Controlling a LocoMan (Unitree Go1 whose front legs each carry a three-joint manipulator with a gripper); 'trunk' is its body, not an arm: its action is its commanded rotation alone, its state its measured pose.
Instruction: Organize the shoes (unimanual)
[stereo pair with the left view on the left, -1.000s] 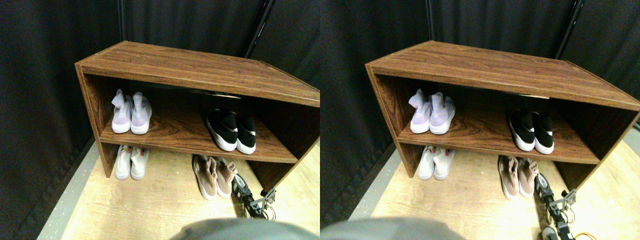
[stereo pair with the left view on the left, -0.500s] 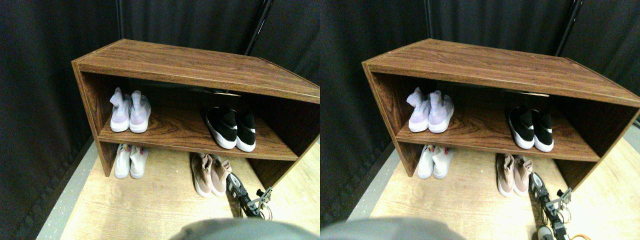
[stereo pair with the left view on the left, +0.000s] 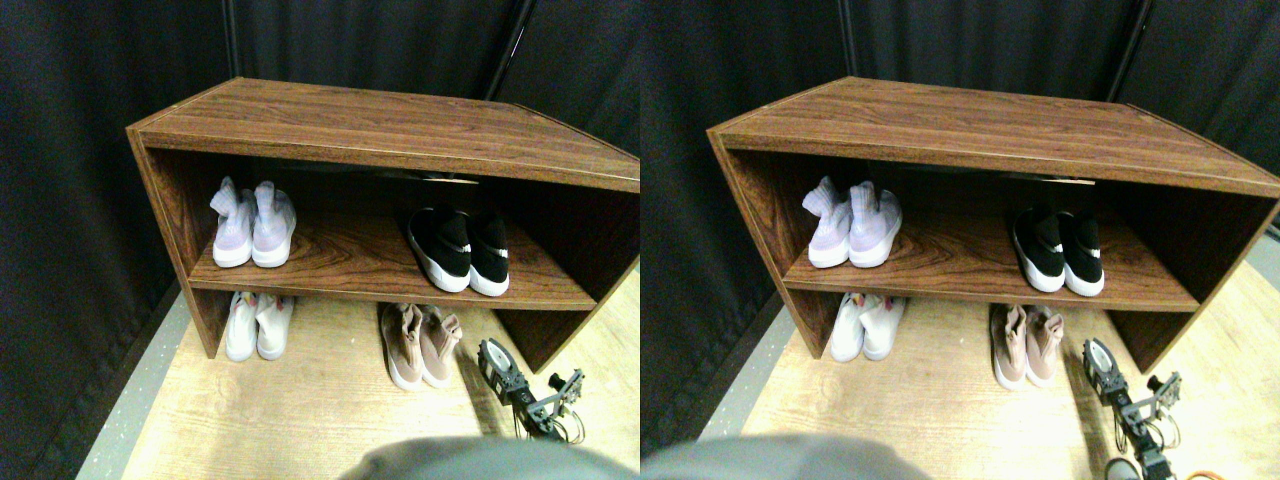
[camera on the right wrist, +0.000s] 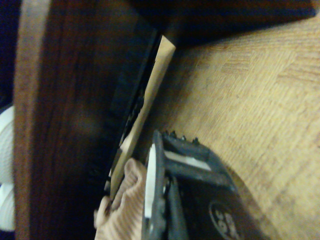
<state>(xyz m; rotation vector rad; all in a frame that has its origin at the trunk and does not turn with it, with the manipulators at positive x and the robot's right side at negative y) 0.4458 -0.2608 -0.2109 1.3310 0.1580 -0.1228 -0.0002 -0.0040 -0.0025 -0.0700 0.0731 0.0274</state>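
Observation:
Four pairs of shoes sit in and under a brown wooden shelf (stereo pair with the left view on the left: 380, 120). A lavender pair (stereo pair with the left view on the left: 252, 225) stands at the left of the middle board and a black pair (stereo pair with the left view on the left: 460, 252) at its right. On the floor below are a white pair (stereo pair with the left view on the left: 256, 326) and a pinkish-beige pair (stereo pair with the left view on the left: 418, 343). My right gripper (stereo pair with the left view on the left: 489, 353) lies low over the floor just right of the beige pair, with a small gap to it. In the wrist view the dark gripper (camera on the right wrist: 172, 145) points along the shelf's board (camera on the right wrist: 65, 125), and beige knit (camera on the right wrist: 122, 205) shows beside it.
The shelf's right side panel (stereo pair with the left view on the left: 545, 340) stands close behind the gripper. Black curtains (stereo pair with the left view on the left: 90, 200) hang behind and to the left. Light wood floor (stereo pair with the left view on the left: 300, 410) spreads in front of the shelf, with a grey strip (stereo pair with the left view on the left: 130, 400) along its left edge.
The camera view has shifted. My gripper has drawn to the right, away from the beige pair it was touching before. The shoes have stayed in their places.

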